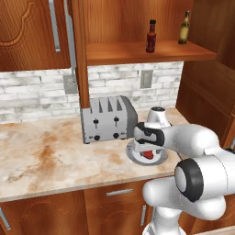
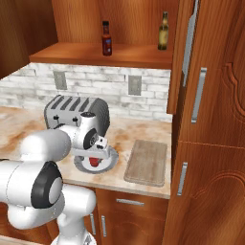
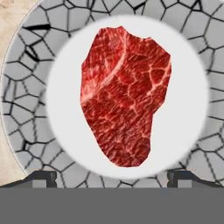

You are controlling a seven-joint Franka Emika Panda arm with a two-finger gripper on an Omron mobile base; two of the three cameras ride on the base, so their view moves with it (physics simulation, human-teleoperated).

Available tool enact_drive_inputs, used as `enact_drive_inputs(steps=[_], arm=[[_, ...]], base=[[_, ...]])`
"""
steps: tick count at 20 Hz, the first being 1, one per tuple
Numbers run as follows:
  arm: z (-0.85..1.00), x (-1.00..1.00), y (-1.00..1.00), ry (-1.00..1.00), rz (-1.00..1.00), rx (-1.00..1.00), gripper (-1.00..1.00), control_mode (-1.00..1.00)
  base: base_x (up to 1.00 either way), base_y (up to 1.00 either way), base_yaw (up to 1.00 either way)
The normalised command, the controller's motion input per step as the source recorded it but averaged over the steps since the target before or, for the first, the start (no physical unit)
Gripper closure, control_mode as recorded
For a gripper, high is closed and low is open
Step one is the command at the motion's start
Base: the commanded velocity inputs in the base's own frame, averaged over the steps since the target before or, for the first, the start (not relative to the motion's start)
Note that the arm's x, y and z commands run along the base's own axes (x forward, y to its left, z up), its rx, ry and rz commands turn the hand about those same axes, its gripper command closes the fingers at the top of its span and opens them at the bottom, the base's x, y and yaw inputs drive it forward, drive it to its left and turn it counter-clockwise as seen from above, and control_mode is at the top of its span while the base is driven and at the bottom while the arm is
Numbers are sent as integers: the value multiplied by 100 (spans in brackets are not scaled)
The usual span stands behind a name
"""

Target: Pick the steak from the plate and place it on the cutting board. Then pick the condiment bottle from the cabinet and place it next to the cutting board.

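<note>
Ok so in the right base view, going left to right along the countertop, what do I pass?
Toaster → plate with the steak on it, under the open pincer → cutting board.

A glossy white arm of rounded segments with black rings at its joints and a dark-faced wrist

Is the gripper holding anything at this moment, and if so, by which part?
Nothing is held. The open gripper hangs above the steak, which lies flat on the plate.
</note>
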Motion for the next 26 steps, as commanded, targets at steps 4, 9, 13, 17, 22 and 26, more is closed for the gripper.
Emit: enact_drive_inputs(steps=[4,9,13,17,22,26], arm=[[-21,21,0,0,0,0,-100,-100],[-20,22,0,0,0,0,-100,-100],[-20,21,0,0,0,0,-100,-100],[-21,20,0,0,0,0,-100,-100],[-24,17,0,0,0,0,-100,-100],[-15,7,0,0,0,0,100,-100]], base=[[0,0,0],[0,0,0],[0,0,0],[0,0,0],[0,0,0],[0,0,0]])
